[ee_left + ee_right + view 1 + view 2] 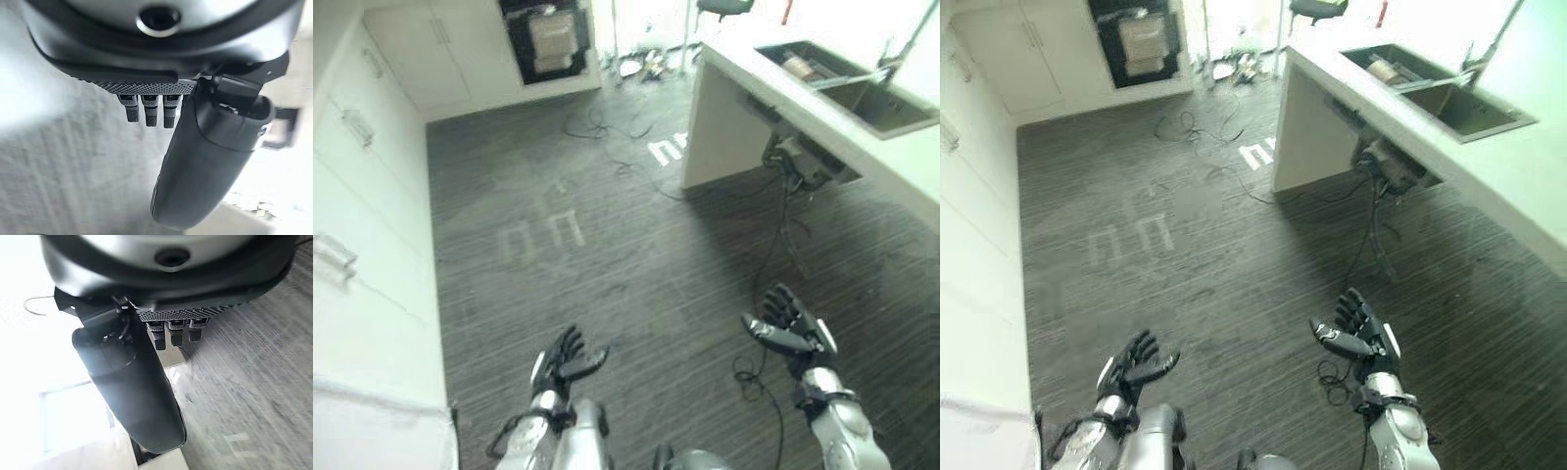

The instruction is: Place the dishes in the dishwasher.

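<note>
Both hands hang low over the dark striped floor [636,264], well apart from the sink. The left hand [566,360] is held palm inward with its fingers loosely spread and nothing in it; its wrist view shows the fingers straight and the thumb [210,161] standing out over bare floor. The right hand [788,328] is likewise relaxed and empty, fingers [173,333] extended and the thumb apart from them.

The sink [847,83] is set into the pale worktop [891,166] far from the hands, on the robot's right. Inside the sink's far basin lies a brownish elongated thing [796,67], too small to make out; a tap [901,49] rises just beside the sink. Below the worktop, under the sink, some dark fittings hang.

Across the floor from the sink, on the robot's left, runs a row of white cabinets [362,225]. In the far wall beyond the sink, a dark open recess [548,39] holds a pale rack or tray.
</note>
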